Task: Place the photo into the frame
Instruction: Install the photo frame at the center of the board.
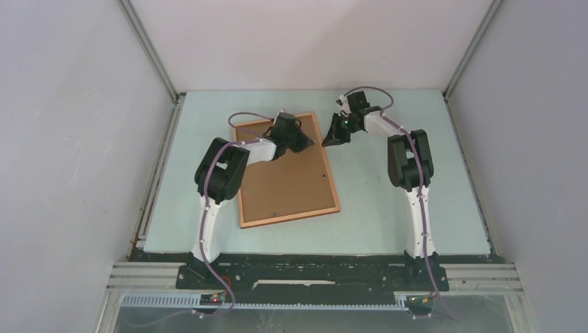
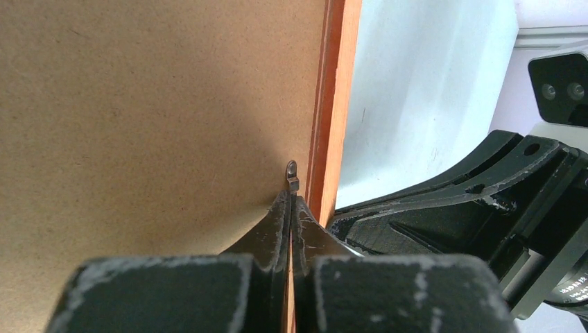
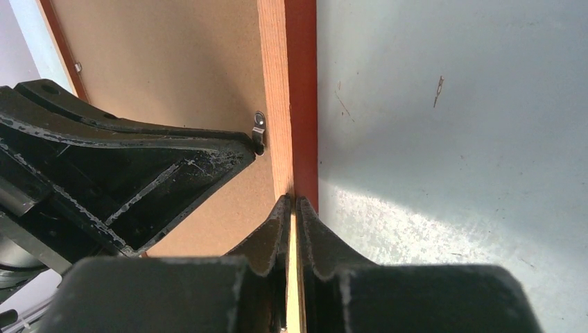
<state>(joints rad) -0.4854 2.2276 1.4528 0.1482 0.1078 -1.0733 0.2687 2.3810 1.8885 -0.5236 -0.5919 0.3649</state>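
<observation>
The frame (image 1: 289,218) lies face down on the table, its reddish-brown rail (image 2: 340,104) around a plain brown backing board (image 1: 284,184). The photo is hidden. My left gripper (image 2: 290,198) is shut, its tips resting on the board against a small metal tab (image 2: 292,173) beside the right rail. In the top view it (image 1: 307,142) reaches across the frame's far right part. My right gripper (image 3: 292,201) is shut to a thin slit directly over that same rail (image 3: 291,90), just right of the tab (image 3: 259,128), with nothing between its fingers. The two grippers nearly meet.
The pale green table (image 1: 388,208) is enclosed by white walls (image 1: 69,139) on the left, back and right. More small metal tabs sit along the board's edges (image 1: 324,178). Both arms' bases stand on the black rail (image 1: 312,274) at the near edge.
</observation>
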